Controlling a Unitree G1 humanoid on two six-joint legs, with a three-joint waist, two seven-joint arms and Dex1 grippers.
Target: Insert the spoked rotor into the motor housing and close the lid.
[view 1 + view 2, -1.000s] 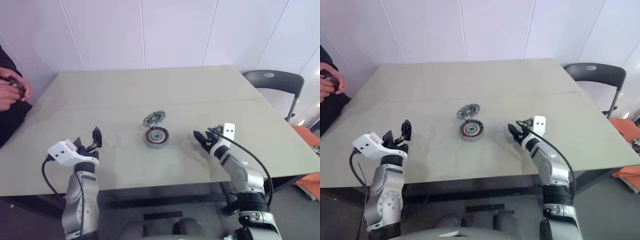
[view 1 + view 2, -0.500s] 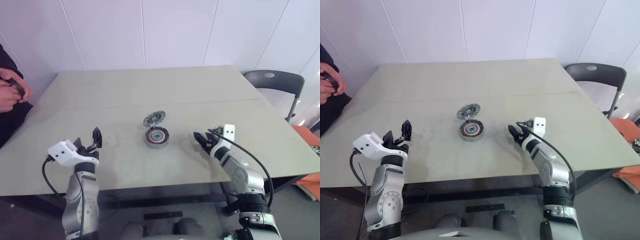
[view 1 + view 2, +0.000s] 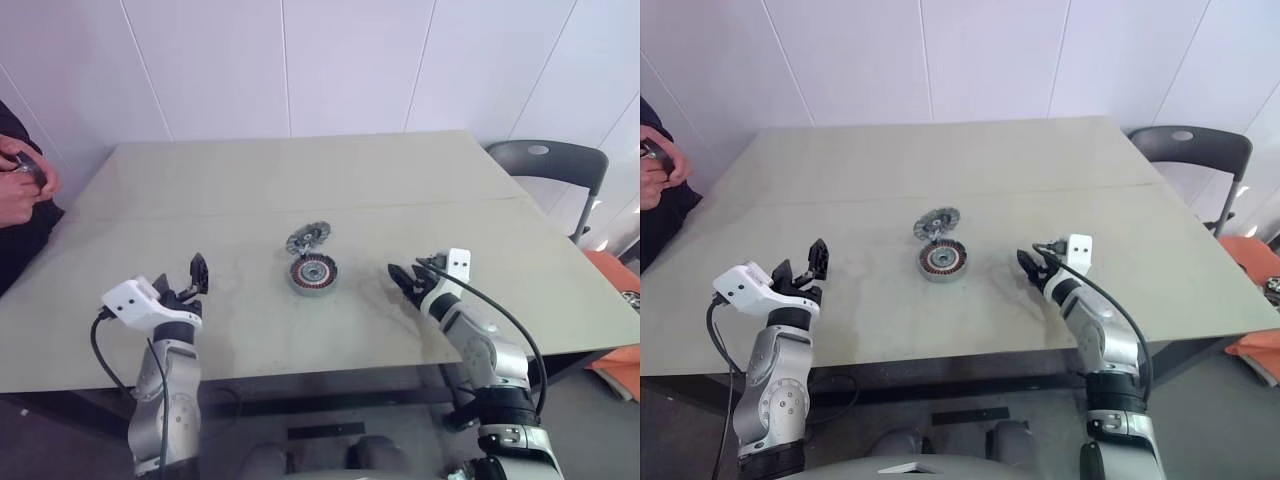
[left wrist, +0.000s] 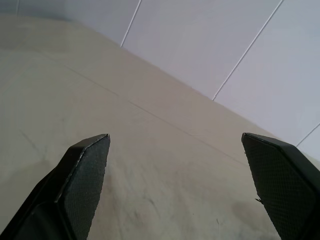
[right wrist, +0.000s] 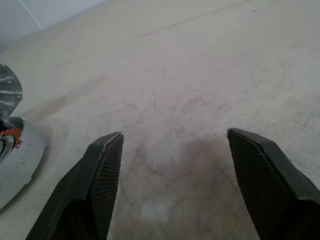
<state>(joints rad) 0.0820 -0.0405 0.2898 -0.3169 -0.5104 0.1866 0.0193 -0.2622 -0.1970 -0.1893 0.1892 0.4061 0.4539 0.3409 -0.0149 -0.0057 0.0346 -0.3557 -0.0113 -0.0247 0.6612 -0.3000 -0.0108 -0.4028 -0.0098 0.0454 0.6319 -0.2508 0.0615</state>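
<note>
The motor housing (image 3: 313, 272) lies mid-worktop (image 3: 250, 190), the lid (image 3: 307, 238) tilted against its far edge; whether the spoked rotor already sits inside is too small to tell. Both tools are empty, with 2 fingers spread wide: left tool (image 3: 182, 283) well apart from the parts, right tool (image 3: 410, 275) nearer. Likely next: take the lid by its rim and lower it flat, centred on the hub.

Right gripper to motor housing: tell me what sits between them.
Just bare table lies between the right gripper and the motor housing, as the left eye and right wrist views show.
</note>
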